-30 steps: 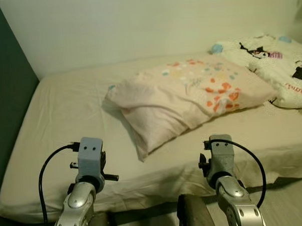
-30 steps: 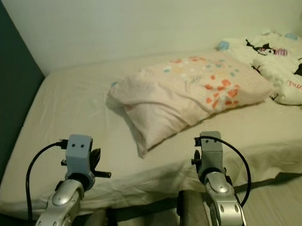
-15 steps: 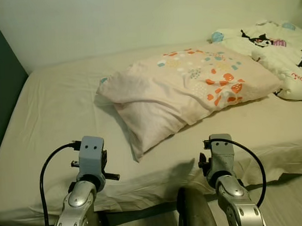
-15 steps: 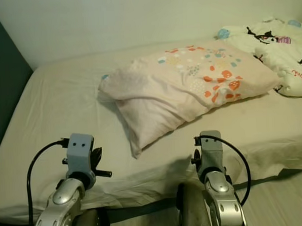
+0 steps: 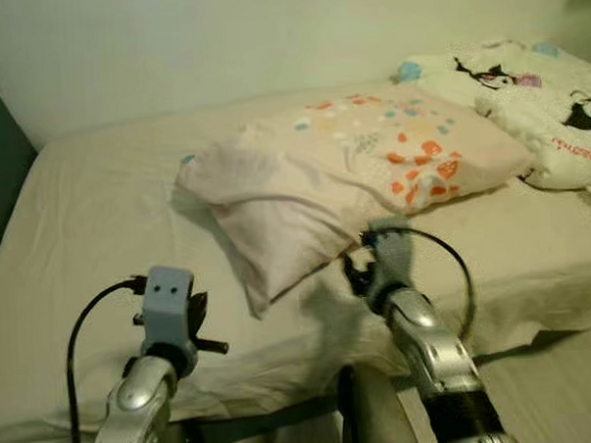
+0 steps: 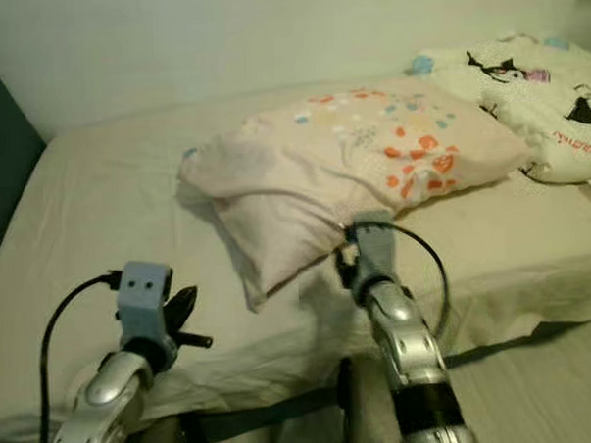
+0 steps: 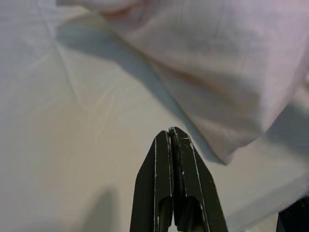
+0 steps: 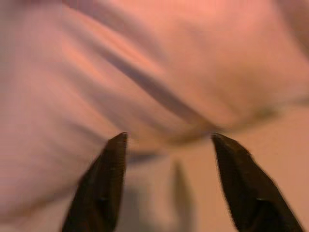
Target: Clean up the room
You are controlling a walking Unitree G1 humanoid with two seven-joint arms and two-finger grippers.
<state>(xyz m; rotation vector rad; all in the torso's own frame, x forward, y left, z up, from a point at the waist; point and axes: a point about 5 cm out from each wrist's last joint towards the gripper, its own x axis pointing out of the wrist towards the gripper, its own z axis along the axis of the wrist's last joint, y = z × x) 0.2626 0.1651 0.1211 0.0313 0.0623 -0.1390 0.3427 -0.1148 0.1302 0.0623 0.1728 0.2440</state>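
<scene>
Right tool [image 8: 166, 145], fingers wide, nears the pillow [image 5: 352, 175] at frame centre; left tool [image 7: 173, 133] closed over the bed [image 5: 90, 240]

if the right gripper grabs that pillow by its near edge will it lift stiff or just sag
Probably sag: the pillow looks soft, its case creased and folded at the near corner. The open right gripper may pinch only loose fabric. It seems light, so it should drag easily across the sheet.

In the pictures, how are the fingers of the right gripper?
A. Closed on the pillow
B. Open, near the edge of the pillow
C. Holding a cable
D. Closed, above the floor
B: the right wrist view shows the right gripper with its fingers spread wide apart, just before the pink pillow.
</scene>
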